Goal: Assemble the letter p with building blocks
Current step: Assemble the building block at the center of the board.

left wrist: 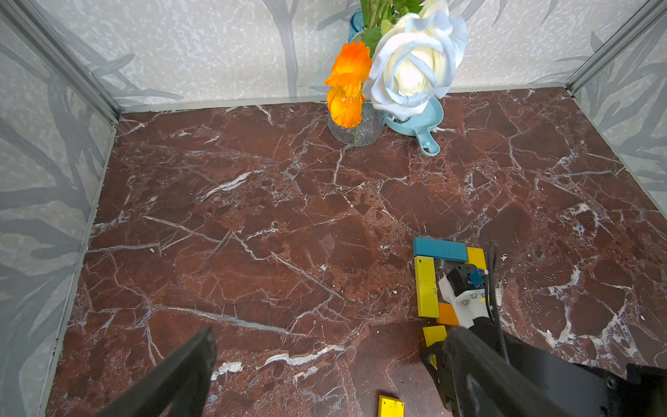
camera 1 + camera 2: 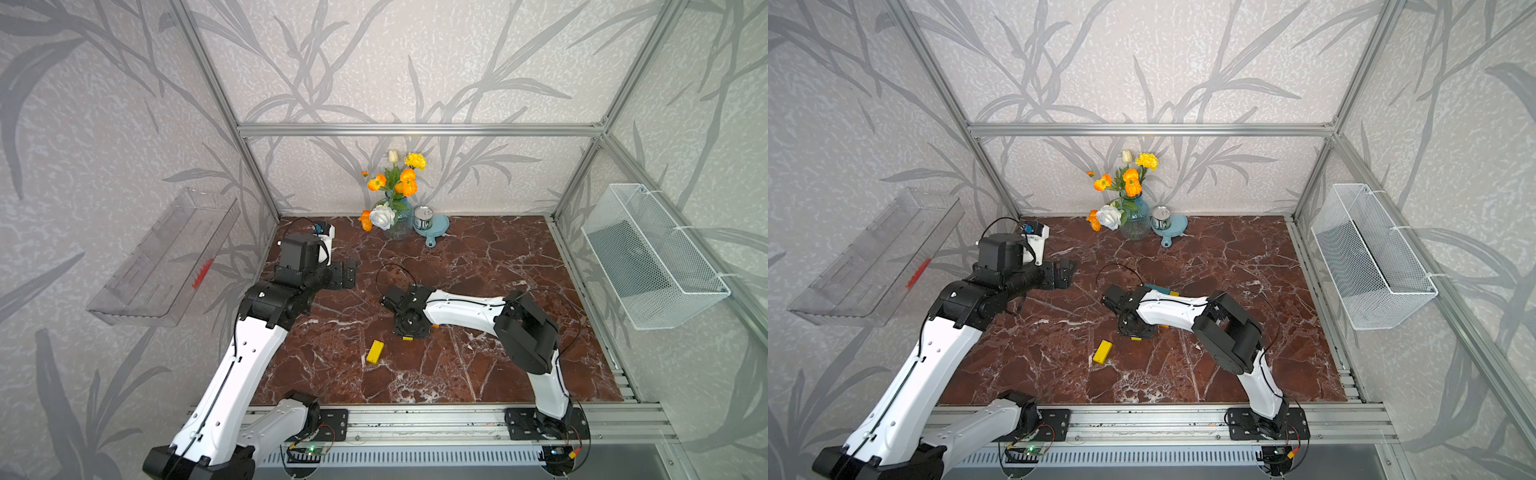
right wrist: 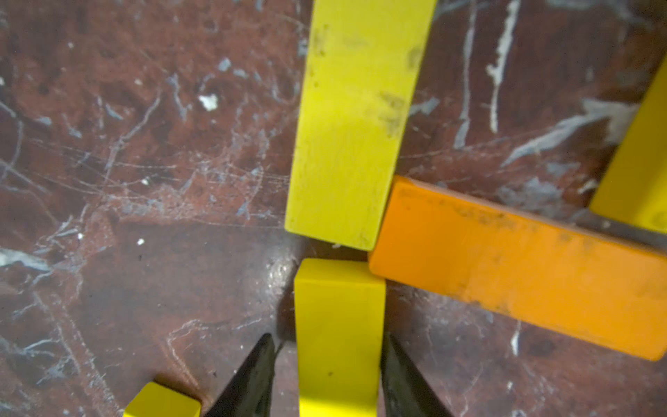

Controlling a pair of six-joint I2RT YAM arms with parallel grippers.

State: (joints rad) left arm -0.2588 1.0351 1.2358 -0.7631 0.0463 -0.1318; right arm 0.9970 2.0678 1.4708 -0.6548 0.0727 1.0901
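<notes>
The partial letter p lies in the left wrist view: a teal blue block (image 1: pixel 439 249) on top, a yellow side block (image 1: pixel 475 256), a yellow upper stem block (image 1: pixel 426 287) and an orange block (image 1: pixel 447 314). My right gripper (image 3: pixel 327 339) points straight down over the stem's lower yellow block (image 3: pixel 339 335). Its fingers straddle the block, and a gap shows between the left finger and the block. That block lies flat, end to end with the upper stem block (image 3: pixel 353 126) and beside the orange block (image 3: pixel 523 267). A loose yellow block (image 2: pixel 375 351) lies nearer the front. My left gripper (image 2: pixel 347 274) hovers wide open and empty at the back left.
A glass vase of flowers (image 2: pixel 397 220) and a tin can (image 2: pixel 423 218) on a light blue dish (image 2: pixel 439 227) stand at the back wall. A white wire basket (image 2: pixel 652 257) hangs on the right wall and a clear plastic tray (image 2: pixel 162 257) on the left wall.
</notes>
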